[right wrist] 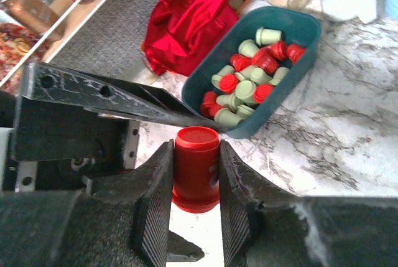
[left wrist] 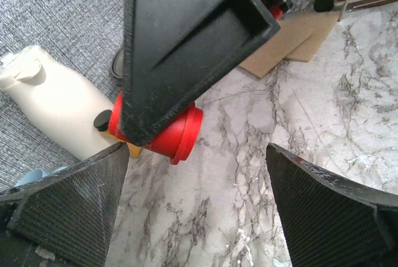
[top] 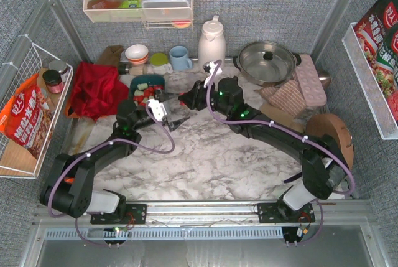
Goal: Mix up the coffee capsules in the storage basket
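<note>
In the right wrist view my right gripper (right wrist: pixel 196 155) is shut on a bright red coffee capsule (right wrist: pixel 196 168), pinched upright between both pads. Just beyond it stands the dark teal storage basket (right wrist: pixel 273 121), holding several red and mint green coffee capsules (right wrist: pixel 249 83). From above, the basket (top: pixel 149 80) sits left of centre at the back, with my right gripper (top: pixel 184 100) beside its right end. My left gripper (top: pixel 173 109) is open just below. In the left wrist view the left gripper (left wrist: pixel 196 158) spans bare marble, with the held red capsule (left wrist: pixel 177 133) just ahead of it.
A red cloth (top: pixel 94 89) lies left of the basket. Behind stand a bowl (top: pixel 137 53), a blue mug (top: pixel 180 57), a white jug (top: pixel 211 40) and a steel pot (top: pixel 267 61). A pink tray (top: pixel 309 79) is at the right, a wire basket (top: pixel 31 105) on the left wall.
</note>
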Controlling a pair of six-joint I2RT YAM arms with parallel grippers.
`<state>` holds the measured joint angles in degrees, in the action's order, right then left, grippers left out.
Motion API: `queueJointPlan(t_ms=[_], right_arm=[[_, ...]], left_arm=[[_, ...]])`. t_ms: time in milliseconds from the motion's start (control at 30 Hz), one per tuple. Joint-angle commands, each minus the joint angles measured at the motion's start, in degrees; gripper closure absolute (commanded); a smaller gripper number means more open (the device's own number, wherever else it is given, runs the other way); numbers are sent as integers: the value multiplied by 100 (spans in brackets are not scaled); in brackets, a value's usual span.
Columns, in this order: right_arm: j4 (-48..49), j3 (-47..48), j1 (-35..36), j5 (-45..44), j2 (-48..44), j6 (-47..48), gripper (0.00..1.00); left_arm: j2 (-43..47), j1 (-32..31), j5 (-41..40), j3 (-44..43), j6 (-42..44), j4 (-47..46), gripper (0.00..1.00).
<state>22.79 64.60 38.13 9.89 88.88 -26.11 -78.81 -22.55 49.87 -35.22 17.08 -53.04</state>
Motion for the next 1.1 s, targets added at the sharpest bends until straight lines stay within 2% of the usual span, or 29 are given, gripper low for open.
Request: queueJointPlan(t_ms=[0,533,600,800,900,1067], right_arm=[[424,-30,20,277,-90,-86,83],[276,-14,76,749,-99,-545,82],[213,15,80,759,-84,-569,82],[156,31,90,784,-81,-630,82],[34,88,90,779,-94,-634,81],[-237,159,96,767,-155,-570,72]], left_arm=[[154,-81,-71,94,540,-241,1],[480,-149,-333,279,597,-550,2],[484,-150,-293,279,622,-558,6],[505,-154,-199,288,666,-585,31],[513,-154,-197,292,682,-585,39],[520,-154,-269,301,709,-585,56]])
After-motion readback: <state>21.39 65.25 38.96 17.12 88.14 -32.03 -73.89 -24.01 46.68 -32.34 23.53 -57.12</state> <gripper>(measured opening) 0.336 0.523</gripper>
